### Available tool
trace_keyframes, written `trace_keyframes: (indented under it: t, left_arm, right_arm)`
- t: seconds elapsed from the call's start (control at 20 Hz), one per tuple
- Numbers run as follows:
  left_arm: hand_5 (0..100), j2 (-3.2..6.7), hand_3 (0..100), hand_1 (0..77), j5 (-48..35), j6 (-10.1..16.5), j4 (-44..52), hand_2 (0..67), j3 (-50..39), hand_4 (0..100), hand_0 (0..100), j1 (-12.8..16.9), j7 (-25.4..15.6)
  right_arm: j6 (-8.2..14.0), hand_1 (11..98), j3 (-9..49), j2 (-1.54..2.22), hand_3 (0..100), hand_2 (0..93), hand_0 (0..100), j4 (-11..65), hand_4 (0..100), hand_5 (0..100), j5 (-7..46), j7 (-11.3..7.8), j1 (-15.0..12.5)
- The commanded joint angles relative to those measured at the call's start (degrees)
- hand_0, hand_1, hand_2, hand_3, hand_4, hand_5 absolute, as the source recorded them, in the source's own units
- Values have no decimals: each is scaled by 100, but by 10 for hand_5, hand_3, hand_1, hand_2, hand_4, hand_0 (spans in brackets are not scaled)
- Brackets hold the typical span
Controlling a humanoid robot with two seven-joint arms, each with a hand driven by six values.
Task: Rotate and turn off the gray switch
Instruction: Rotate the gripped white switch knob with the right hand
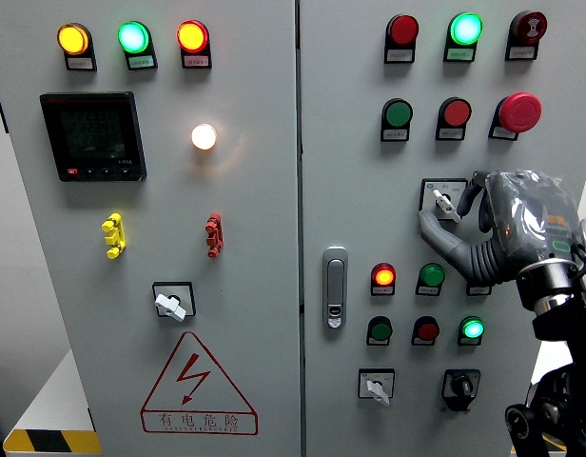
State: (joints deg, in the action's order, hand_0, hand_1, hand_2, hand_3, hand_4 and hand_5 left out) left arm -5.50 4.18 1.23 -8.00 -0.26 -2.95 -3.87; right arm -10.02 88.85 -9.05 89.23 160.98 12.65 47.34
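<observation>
We see our right hand (pixel 464 214) raised against the right door (pixel 350 171) of the gray cabinet, its arm coming in from the lower right edge. The fingers (pixel 443 238) curl around the gray switch (pixel 444 202), which sits in a square plate a little above the middle of that door, toward its right edge; thumb and fingertips touch the knob, so the hand is grasping it. Just above the switch sit a green button (pixel 398 114), a red button (pixel 455 112) and a red mushroom button (pixel 519 111); just below, a lit red lamp (pixel 383 277) and a green button (pixel 431 276). These crowd the hand closely. The door handle (pixel 335 286) stands near the door's left edge, well apart from the fingers. The left door (pixel 255 238) carries a white switch (pixel 171 305) near its lower middle.
</observation>
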Motion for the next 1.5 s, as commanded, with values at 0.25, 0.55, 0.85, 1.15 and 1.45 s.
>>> trace_keyframes:
  t: [0.25, 0.55, 0.85, 1.15, 1.45]
  left_arm:
    - [118, 5, 183, 0, 4, 0, 0, 132, 0, 95, 0, -4, 0]
    - [118, 5, 183, 0, 4, 0, 0, 132, 0, 95, 0, 5, 0]
    - [118, 5, 183, 0, -5, 0, 0, 132, 0, 95, 0, -4, 0]
    - [118, 5, 183, 0, 4, 0, 0, 132, 0, 95, 0, -4, 0]
    - [118, 5, 183, 0, 4, 0, 0, 132, 0, 95, 0, 5, 0]
  right_arm:
    - [27, 300, -8, 0, 934, 685, 335, -46, 934, 1000, 4, 71, 3]
    - [27, 290, -17, 0, 942, 694, 397, -46, 934, 1000, 4, 79, 3]
    - [18, 288, -70, -9, 943, 697, 420, -55, 934, 1000, 13, 123, 56]
    - [27, 298, -105, -9, 946, 698, 430, -81, 934, 1000, 13, 176, 65]
    - [27, 320, -123, -9, 948, 701, 502, -81, 934, 1000, 13, 176, 65]
